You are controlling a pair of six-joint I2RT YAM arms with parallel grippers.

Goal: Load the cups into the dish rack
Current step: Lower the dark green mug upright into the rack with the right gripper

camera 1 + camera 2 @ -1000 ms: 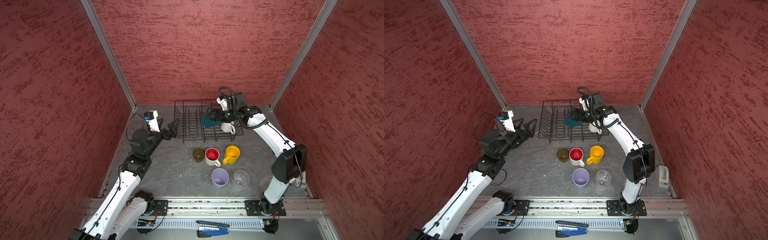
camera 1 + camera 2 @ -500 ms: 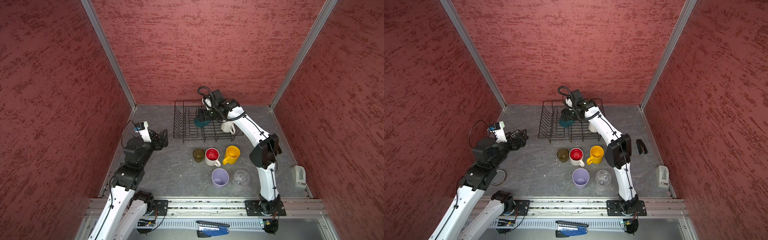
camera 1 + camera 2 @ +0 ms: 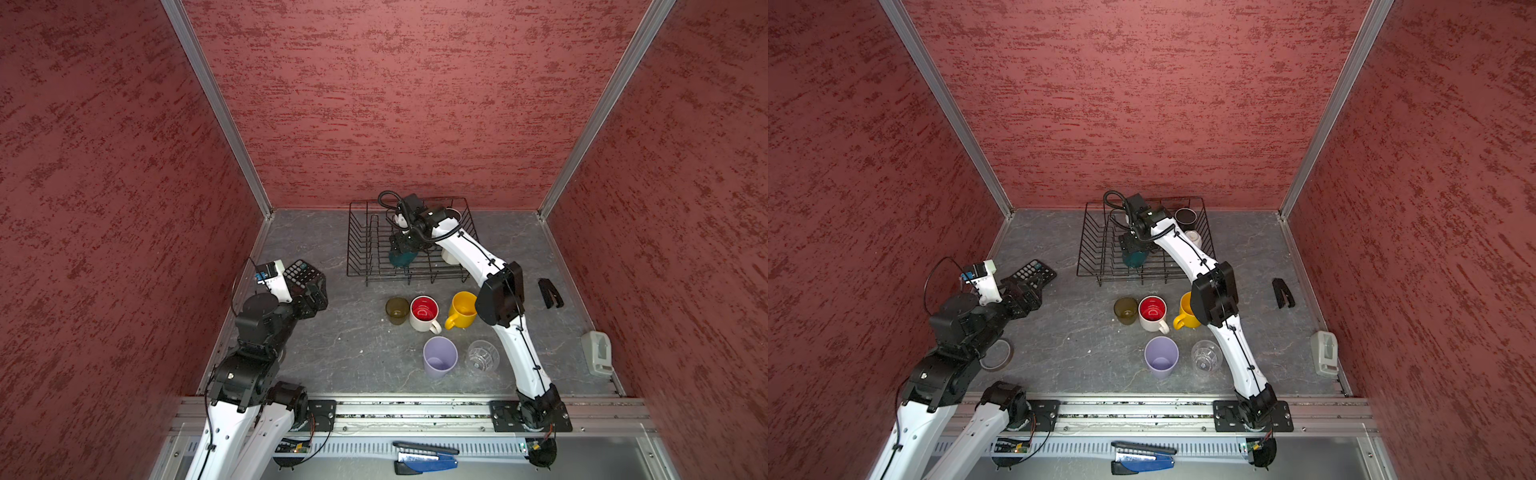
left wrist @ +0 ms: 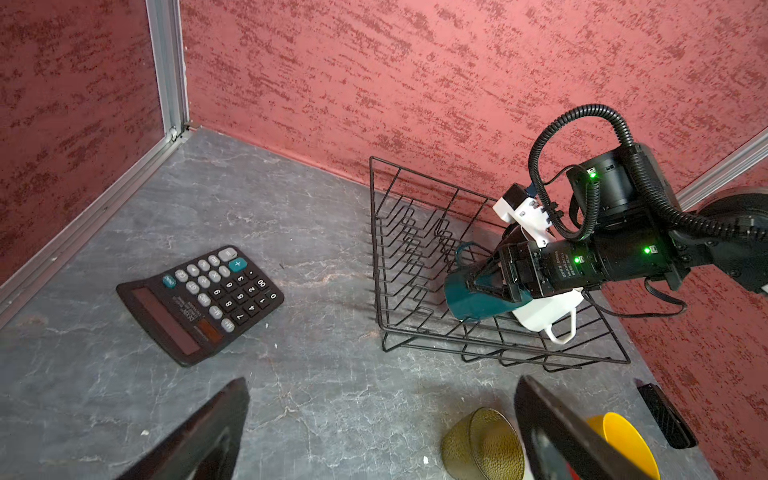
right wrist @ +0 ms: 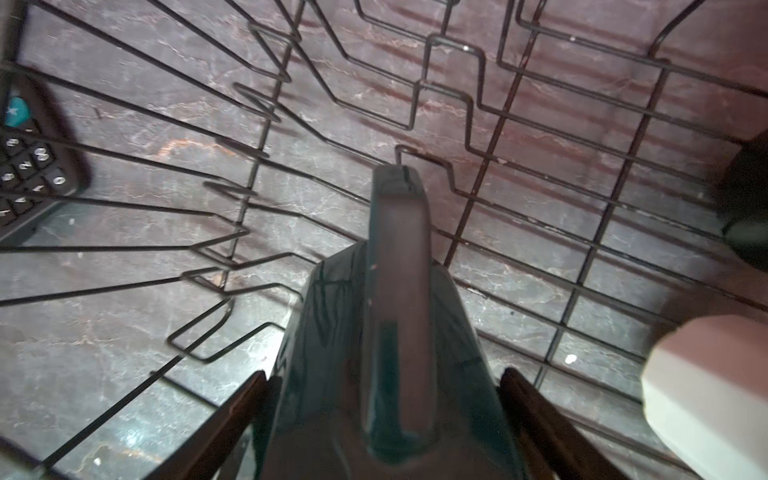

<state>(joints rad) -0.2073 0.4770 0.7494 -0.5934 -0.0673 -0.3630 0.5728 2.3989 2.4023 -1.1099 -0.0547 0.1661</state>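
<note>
My right pincer (image 5: 384, 374) pinches the teal mug (image 5: 332, 332), one finger on each side of its body. The handle runs straight out ahead between the fingers. I hold the mug tipped on its side, low inside the dish rack (image 3: 357, 249), just beside the upright divider loops. I cannot tell whether it touches the bottom wires. The white mug (image 4: 544, 311) lies to the right of it in the rack.

My left pincer (image 4: 382, 380) is spread wide and holds nothing. It hangs over the table (image 3: 353, 340) near the calculator (image 4: 199, 299), well apart from the rack and the olive tumbler (image 3: 397, 309).
</note>
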